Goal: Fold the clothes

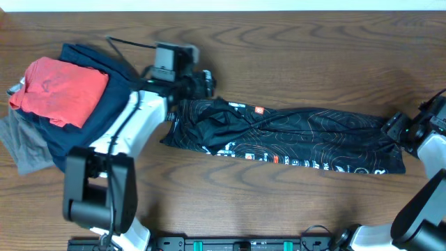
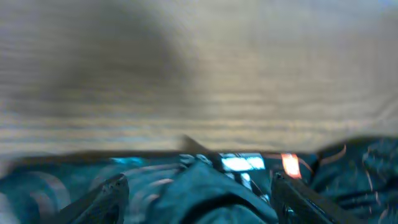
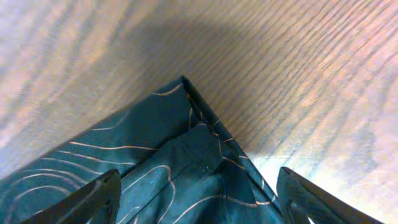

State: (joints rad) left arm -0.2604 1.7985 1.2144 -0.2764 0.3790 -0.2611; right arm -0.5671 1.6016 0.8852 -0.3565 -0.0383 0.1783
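Note:
The black jersey point(image 1: 293, 136) with thin contour lines and small logos lies folded into a long band across the table's middle. My left gripper point(image 1: 198, 87) is open at the band's far left end, its fingers well above the bunched cloth point(image 2: 205, 193). My right gripper point(image 1: 398, 127) is open at the band's right end, its fingers wide apart over the jersey's corner point(image 3: 186, 149). Neither gripper holds cloth. The left wrist view is blurred.
A pile of folded garments lies at the far left: a red shirt point(image 1: 61, 89) on top of a navy one point(image 1: 104, 122) and a grey one point(image 1: 24, 146). The wooden table point(image 1: 313, 63) runs behind and in front of the jersey.

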